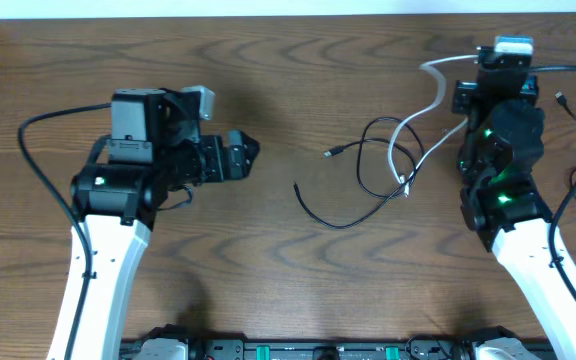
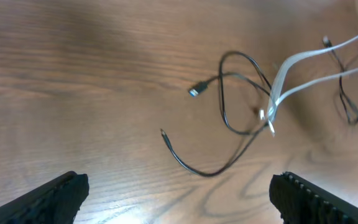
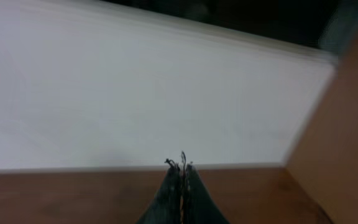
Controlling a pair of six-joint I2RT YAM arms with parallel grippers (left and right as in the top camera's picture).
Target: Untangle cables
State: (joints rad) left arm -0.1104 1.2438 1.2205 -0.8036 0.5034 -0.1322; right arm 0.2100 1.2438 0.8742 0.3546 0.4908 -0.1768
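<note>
White cable runs off the left wrist view's right edge — far end unseen.

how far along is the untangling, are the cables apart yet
Early on. Done: little; one thin black cable lies apart at the far right. In hand: the right gripper is shut and the white cable runs up to it, though a grip isn't clear. The left gripper is open and empty. Left: the looped black cable crosses the white one mid-table and needs pulling free.
</note>
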